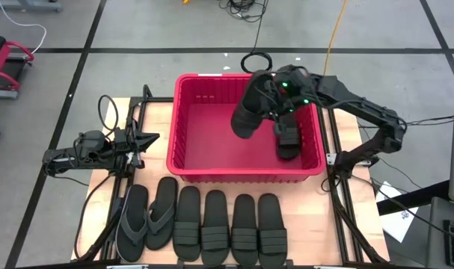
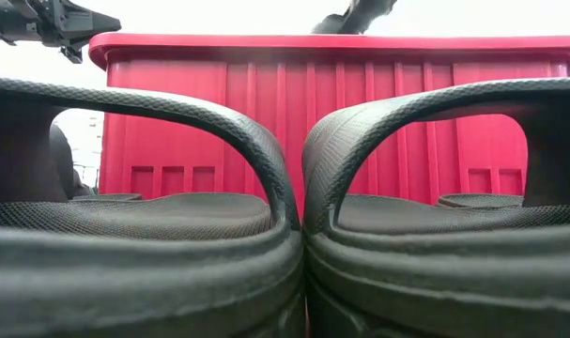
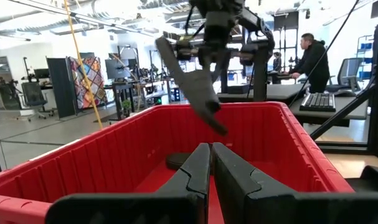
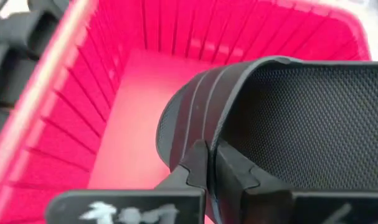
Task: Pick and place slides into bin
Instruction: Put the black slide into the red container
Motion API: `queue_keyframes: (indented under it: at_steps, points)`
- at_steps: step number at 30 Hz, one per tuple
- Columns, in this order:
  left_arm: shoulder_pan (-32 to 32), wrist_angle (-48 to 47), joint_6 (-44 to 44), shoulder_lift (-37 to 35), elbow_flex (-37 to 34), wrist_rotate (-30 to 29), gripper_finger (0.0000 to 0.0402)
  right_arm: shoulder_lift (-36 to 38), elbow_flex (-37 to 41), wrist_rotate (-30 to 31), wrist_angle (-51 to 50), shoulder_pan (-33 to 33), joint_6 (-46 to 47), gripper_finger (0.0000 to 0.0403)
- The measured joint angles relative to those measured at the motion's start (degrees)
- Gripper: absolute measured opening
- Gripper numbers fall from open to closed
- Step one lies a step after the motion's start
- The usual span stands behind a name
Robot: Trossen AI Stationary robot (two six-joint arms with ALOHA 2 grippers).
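Slides (image 1: 201, 226) lie in a row of six along the lower edge of the desk (image 1: 346, 217) in the high view, just below the red bin (image 1: 183, 125): two grey thong flip-flops (image 1: 148, 220) at the left of the row, four black ribbed-strap ones to their right. A seventh slide (image 1: 289, 138) rests inside the bin near its right wall. An eighth, the held slide (image 1: 245, 112), hangs tilted over the bin's upper middle, its strap pinched by the right hand (image 4: 210, 163), whose fingers are pressed together on it; the left wrist view shows this slide dangling above the rim, clear of the bin floor. The right arm (image 1: 361, 112) reaches in from the right of the frame. The left hand (image 1: 150, 139) sits at the left of the bin, just outside its wall, fingers pressed together and holding nothing. A person (image 3: 313, 59) stands at a desk in the room beyond.
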State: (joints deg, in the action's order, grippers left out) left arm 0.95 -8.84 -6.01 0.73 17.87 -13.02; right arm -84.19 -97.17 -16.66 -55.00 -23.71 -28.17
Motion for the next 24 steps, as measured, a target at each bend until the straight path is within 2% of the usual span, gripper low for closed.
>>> queue_keyframes:
  at_steps: [4,7,12,17,21,24]
  points:
    - [0.0,0.0,-1.4,0.0,0.0,0.0,0.0026,-4.0,0.0,-0.4,-5.6,-2.9,-2.9,0.0003]
    - [0.0,0.1,-0.6,0.0,0.0,0.0,0.0026,-6.9,0.0,-3.0,-10.8,-4.6,-4.3,0.0003]
    - [0.0,-1.0,1.4,0.0,0.0,-0.3,0.0026,-11.1,0.0,-6.0,-14.0,-6.6,-8.0,0.0003]
    - [0.0,-8.8,11.7,0.0,0.0,-0.4,0.0026,-15.2,0.0,-5.7,-14.0,-9.7,-11.5,0.0004]
    - [0.0,-11.3,20.4,0.0,0.0,-0.4,0.0026,-18.0,0.0,-6.2,-15.6,-12.2,-13.5,0.0004]
    - [0.0,-11.3,22.8,0.0,0.0,-0.2,0.0026,-20.3,0.0,-9.7,-17.5,-14.0,-14.3,0.0004]
